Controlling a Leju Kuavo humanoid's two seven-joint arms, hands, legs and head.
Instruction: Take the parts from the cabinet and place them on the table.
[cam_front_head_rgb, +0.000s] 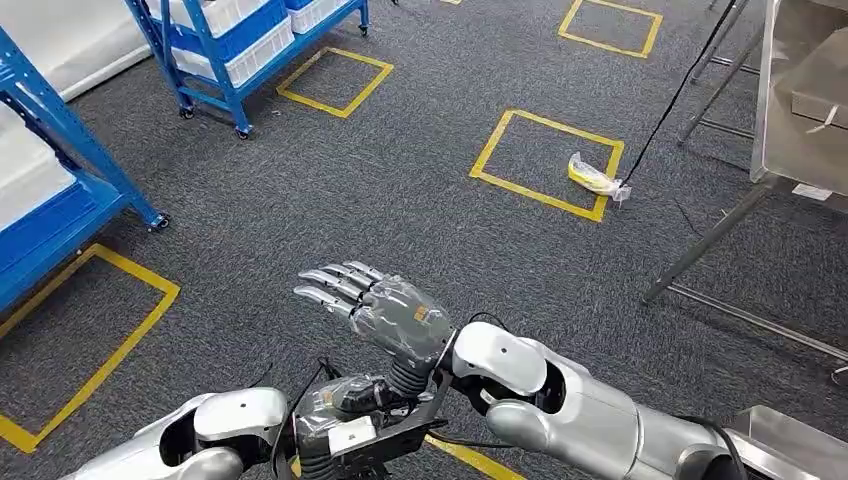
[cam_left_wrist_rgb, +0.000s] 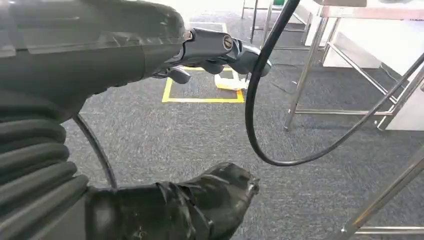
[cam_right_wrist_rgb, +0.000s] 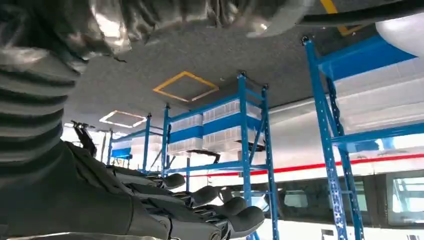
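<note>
Head view: the right robot hand (cam_front_head_rgb: 375, 310) is raised in front of the body with its fingers extended and slightly apart, holding nothing. The left robot hand (cam_front_head_rgb: 345, 400) sits lower, near the body, partly covered by the right forearm; its dark fingers are extended, and nothing can be seen in it. Both hands hang over dark grey carpet floor (cam_front_head_rgb: 400, 200) marked with yellow tape squares.

The only candidate part on show, a yellow part in a clear plastic bag (cam_front_head_rgb: 597, 179), lies on the carpet at the edge of a far yellow square, well apart from both hands and just beside the legs of the stainless-steel bench (cam_front_head_rgb: 790, 110) at the right. Blue steel shelving racks with white plastic bins (cam_front_head_rgb: 235, 45) stand at the far left.

Judged step: transit between cabinet and bench, with no part in hand. The next move probably calls for turning toward the racks and reaching into a bin.

Left wrist view: shows the bagged part (cam_left_wrist_rgb: 229, 82) and bench legs (cam_left_wrist_rgb: 305, 75) beyond the left robot hand (cam_left_wrist_rgb: 210, 50). Right wrist view: shows the racks (cam_right_wrist_rgb: 215, 130) with their stacked bins, beyond the straightened fingers (cam_right_wrist_rgb: 220, 212).
</note>
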